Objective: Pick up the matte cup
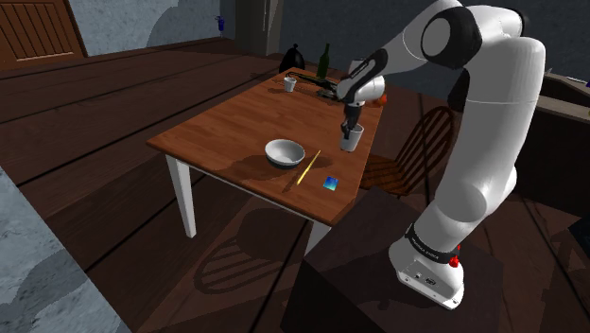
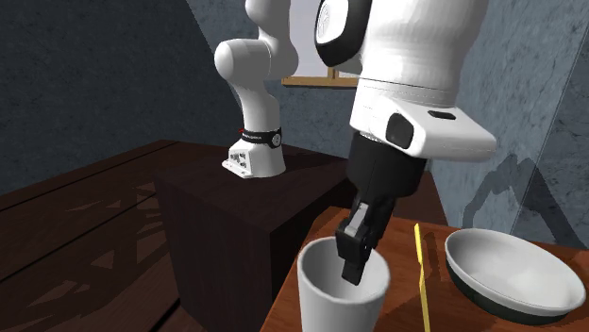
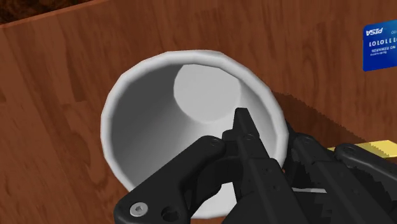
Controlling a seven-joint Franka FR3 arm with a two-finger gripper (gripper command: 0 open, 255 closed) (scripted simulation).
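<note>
Wrist view, sighted down the claw [image 3: 270, 130] into the white cup [image 3: 153, 114]: found the claw astride the cup's wall, one finger inside the mouth, the other outside, pinched shut on that wall as far as could be judged. Found the cup upright on the wooden bench [image 3: 63, 95], near the edge at the shoulder view's right, long axis vertical and directly beneath the wrist; called, in judgement, for a straight lift. Noted nearby a blue card [image 3: 380, 44] printed in white: letters and a digit row, not legibly read.
</note>
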